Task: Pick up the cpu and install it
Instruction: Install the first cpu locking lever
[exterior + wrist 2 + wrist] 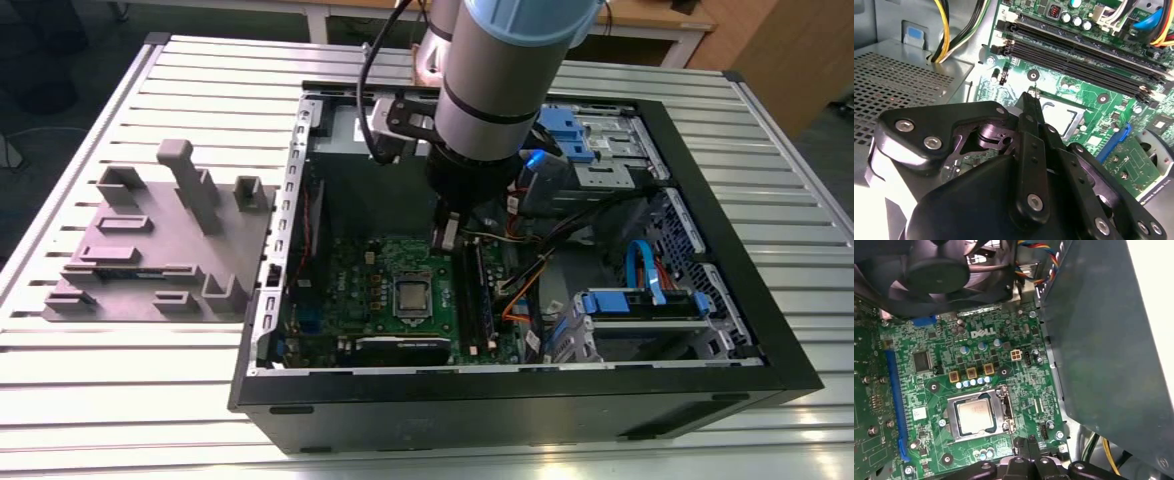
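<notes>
The cpu (411,294) is a small silver square lying flat in the dark socket frame (1002,412) on the green motherboard (380,265) inside the open computer case. Both wrist views show it too, as the cpu (974,417) and, partly behind the fingers, the cpu (1061,117). My gripper (447,236) hangs above the board, just beside the socket on its far side in the exterior view. Its fingers (1030,125) are pressed together into one thin blade with nothing between them. The gripper tip (1030,444) stands off the cpu, not touching it.
A grey-mauve plastic block (154,250) with upright posts stands on the slatted table at the exterior view's left. Black memory slots (1079,50), a fan (939,270), a perforated metal box (899,85), cables (534,280) and the case wall (1104,340) crowd around the socket.
</notes>
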### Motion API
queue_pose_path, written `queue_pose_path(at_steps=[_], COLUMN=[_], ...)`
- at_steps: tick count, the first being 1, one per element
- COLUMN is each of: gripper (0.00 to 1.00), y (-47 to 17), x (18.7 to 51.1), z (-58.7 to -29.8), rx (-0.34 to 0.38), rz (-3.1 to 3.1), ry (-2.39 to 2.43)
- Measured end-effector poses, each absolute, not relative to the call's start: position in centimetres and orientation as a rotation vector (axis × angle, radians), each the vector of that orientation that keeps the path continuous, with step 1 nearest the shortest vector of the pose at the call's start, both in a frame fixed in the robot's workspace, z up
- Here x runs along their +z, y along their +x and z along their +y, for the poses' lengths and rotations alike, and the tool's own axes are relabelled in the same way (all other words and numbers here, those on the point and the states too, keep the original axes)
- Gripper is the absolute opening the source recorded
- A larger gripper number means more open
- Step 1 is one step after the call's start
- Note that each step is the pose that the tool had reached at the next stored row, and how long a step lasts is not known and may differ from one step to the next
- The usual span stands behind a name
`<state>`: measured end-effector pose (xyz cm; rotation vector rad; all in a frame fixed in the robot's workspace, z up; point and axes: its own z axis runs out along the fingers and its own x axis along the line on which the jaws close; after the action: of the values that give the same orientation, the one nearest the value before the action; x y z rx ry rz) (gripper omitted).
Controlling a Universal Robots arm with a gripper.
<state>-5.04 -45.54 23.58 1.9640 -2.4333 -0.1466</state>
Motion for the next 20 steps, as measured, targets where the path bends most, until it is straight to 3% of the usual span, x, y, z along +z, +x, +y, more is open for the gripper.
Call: queue_pose_path(at_steps=[20], gripper=[0.11], y=[-5.22], x=[23.58], z=[-45.99], rx=[-0.143], rz=[-2.38], ry=[2.028])
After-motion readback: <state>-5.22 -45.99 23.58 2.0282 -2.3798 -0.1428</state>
